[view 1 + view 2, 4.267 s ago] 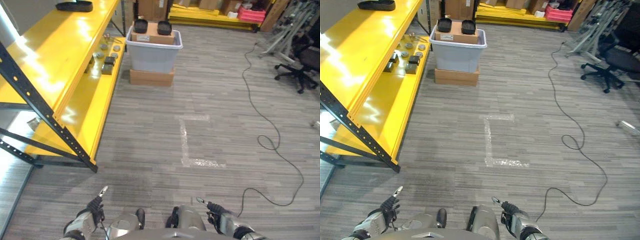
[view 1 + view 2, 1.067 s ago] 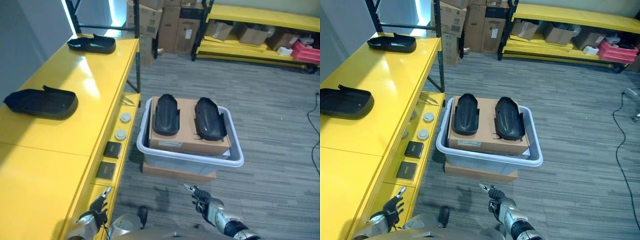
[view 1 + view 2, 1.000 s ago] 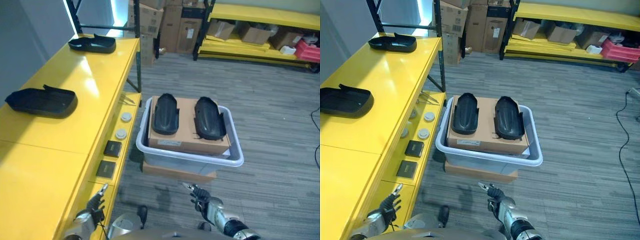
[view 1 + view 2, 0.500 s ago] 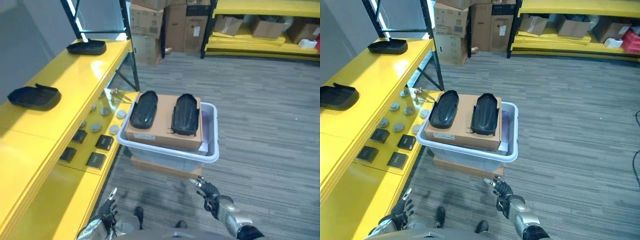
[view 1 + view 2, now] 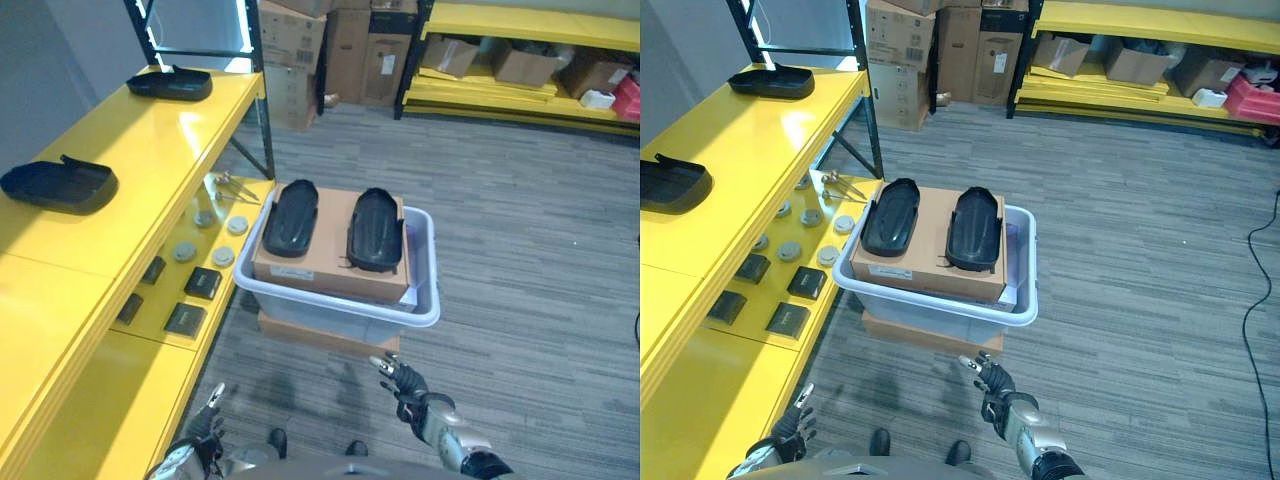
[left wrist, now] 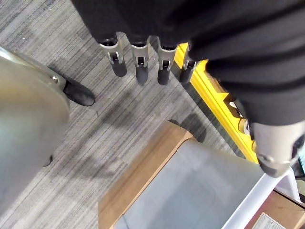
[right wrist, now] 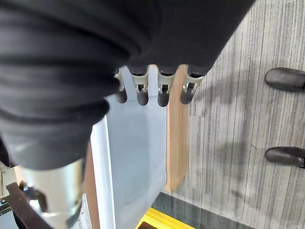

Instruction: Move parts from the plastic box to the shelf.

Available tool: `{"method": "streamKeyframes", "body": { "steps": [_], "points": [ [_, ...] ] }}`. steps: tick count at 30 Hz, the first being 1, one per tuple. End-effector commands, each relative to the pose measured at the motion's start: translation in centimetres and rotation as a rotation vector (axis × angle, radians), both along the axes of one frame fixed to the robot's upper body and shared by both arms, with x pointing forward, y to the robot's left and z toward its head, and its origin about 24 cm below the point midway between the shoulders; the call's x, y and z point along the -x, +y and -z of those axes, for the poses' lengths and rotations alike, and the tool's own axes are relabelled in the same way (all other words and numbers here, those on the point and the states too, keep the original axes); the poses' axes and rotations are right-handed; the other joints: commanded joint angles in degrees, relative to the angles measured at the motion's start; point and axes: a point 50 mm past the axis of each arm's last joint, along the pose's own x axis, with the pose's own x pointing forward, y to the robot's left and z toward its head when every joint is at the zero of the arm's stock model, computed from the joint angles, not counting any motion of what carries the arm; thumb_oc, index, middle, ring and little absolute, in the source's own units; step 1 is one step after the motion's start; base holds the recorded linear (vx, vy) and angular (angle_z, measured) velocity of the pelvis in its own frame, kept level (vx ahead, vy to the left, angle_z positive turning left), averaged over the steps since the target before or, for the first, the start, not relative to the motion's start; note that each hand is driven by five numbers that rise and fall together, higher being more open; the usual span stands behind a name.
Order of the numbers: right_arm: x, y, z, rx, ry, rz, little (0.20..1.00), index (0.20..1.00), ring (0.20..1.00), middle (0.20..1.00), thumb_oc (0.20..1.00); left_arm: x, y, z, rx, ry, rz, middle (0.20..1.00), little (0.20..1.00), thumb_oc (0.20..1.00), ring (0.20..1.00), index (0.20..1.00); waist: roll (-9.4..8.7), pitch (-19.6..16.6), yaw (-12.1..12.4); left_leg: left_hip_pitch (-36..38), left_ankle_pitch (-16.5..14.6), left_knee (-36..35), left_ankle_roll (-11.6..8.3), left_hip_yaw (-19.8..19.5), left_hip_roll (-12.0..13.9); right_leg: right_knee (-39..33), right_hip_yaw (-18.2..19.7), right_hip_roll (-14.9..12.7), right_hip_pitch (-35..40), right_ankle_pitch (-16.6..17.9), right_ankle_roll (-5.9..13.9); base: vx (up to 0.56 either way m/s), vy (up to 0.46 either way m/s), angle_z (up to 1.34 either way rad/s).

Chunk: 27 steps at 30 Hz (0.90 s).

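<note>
Basically, pre-pick state, one view at a time.

head view, box: the plastic box point(image 5: 425, 312) sits at centre on a flat brown carton point(image 5: 325, 337), which lifts it off the floor, so likely less bending to reach in.
head view, parts: two black parts point(image 5: 290, 217) and point(image 5: 375, 228) lie side by side on a cardboard box point(image 5: 330, 270) inside the plastic box, raised to rim level, so they look easy to take from above.
head view, shelf: the yellow shelf point(image 5: 150, 160) runs from 7 to 11 o'clock, just beside the box. Two black parts already lie on its top level, one point(image 5: 55, 185) at 9, one point(image 5: 170, 83) at 11. Lower level holds small discs and dark squares point(image 5: 203, 284).
head view, hands: right hand point(image 5: 992, 380) at 6 o'clock, just short of the box, fingers spread, holding nothing. Left hand point(image 5: 795, 422) at 7 o'clock by the shelf edge, fingers straight, empty.
left wrist view: left hand fingers point(image 6: 138, 67) straight and relaxed, nothing in them; box and carton past them.
right wrist view: right hand fingers point(image 7: 162, 93) straight, empty, pointing at the box wall.
judgement: reach not yet begun; only the right hand looks staged for a pick, the left stays low by the shelf.
</note>
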Motion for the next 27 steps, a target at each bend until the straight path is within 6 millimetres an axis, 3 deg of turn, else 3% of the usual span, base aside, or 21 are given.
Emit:
{"method": "streamKeyframes", "body": {
  "steps": [1, 6, 14, 18, 22, 27],
  "points": [
    [-2.1, -3.4, -3.3, 0.026, -0.204, 0.164, 1.000, 1.000, 1.000, 1.000, 1.000, -3.6, 2.8, -3.4, -0.044, -0.237, 0.040, 1.000, 1.000, 1.000, 1.000, 1.000, -1.71, 3.25, 0.81, -4.31, -3.26, 3.76, -0.21, 2.77, 2.10, 3.54, 3.22, -9.70, -5.05, 1.58, 9.29, 0.01, -0.056, 0.02],
    [-2.5, -3.8, -3.6, 0.054, -0.221, 0.239, 1.000, 1.000, 1.000, 1.000, 1.000, -3.5, 2.1, -3.2, -0.045, -0.229, 0.082, 1.000, 1.000, 1.000, 1.000, 1.000, -2.21, 3.19, 1.70, -4.44, -2.03, 2.35, -1.18, 2.81, 2.95, 2.14, 1.70, -8.68, -3.47, 1.30, 9.10, 0.02, -0.088, 0.03],
    [-4.9, -5.4, -6.8, 0.240, -0.303, 0.395, 1.000, 1.000, 1.000, 1.000, 1.000, -3.0, 2.1, -3.0, -0.045, -0.200, 0.092, 1.000, 1.000, 1.000, 1.000, 1.000, -1.67, 3.63, 2.44, -3.88, -1.81, 1.98, -1.23, 2.06, 3.10, 2.40, 1.61, -8.42, -2.77, 0.91, 9.04, 0.01, -0.020, 0.02],
    [-6.1, -6.4, -9.3, 0.349, -0.383, 0.432, 1.000, 1.000, 1.000, 1.000, 1.000, -2.3, 2.1, -2.7, -0.046, -0.187, 0.107, 1.000, 1.000, 1.000, 1.000, 1.000, -1.25, 3.67, 2.76, -3.15, -1.99, 1.91, -1.20, 1.66, 2.94, 2.37, 1.78, -8.63, -2.23, 0.91, 9.21, 0.07, 0.018, 0.07],
    [-7.5, -9.2, -12.1, 0.457, -0.455, 0.495, 1.000, 1.000, 1.000, 1.000, 1.000, -2.1, 2.2, -2.8, -0.042, -0.193, 0.139, 1.000, 1.000, 1.000, 1.000, 1.000, -0.38, 4.11, 3.74, -3.69, -2.09, 2.41, -1.08, 0.82, 2.73, 3.17, 1.53, -9.12, -2.67, 0.79, 9.46, 0.05, 0.042, 0.03],
    [-10.7, -11.3, -17.1, 0.565, -0.584, 0.566, 1.000, 1.000, 1.000, 1.000, 1.000, -3.5, 2.0, -3.4, -0.011, -0.241, 0.187, 1.000, 1.000, 1.000, 1.000, 1.000, 0.83, 6.33, 5.59, -8.36, -2.09, 4.40, -0.81, -1.28, 1.87, 4.50, 0.80, -10.02, -5.86, 0.70, 9.54, -0.10, 0.038, 0.07]
  ]
}}
